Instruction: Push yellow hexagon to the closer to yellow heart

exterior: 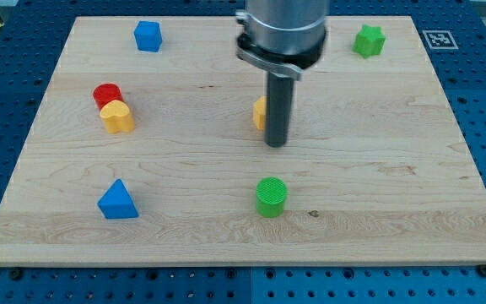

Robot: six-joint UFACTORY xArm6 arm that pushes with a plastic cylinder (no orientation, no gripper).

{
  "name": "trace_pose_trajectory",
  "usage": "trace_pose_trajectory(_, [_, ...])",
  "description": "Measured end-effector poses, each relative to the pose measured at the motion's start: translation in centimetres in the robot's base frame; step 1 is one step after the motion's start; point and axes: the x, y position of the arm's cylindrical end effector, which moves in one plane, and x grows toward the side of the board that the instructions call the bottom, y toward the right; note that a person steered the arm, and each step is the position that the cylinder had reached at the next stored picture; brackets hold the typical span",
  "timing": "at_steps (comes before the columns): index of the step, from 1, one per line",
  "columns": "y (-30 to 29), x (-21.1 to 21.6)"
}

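The yellow hexagon (260, 112) sits near the middle of the board, mostly hidden behind my rod; only its left edge shows. My tip (276, 143) rests on the board just right of and below the hexagon, touching or nearly touching it. The yellow heart (117, 116) lies at the view's left, well apart from the hexagon.
A red cylinder (106, 94) touches the heart's upper left. A blue block (148, 35) is at the top left, a green star (368, 40) at the top right, a blue triangle (118, 200) at the bottom left, and a green cylinder (271, 196) at the bottom middle. The arm hides the top middle.
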Motion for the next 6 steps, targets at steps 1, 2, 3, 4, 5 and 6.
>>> trace_pose_trajectory(1, [5.9,0.3])
trace_pose_trajectory(2, [7.0,-4.3])
trace_pose_trajectory(3, [2.2,-6.2])
trace_pose_trajectory(4, [-4.6,-6.2])
trace_pose_trajectory(5, [-8.8,-6.2])
trace_pose_trajectory(6, [-5.6,-6.2])
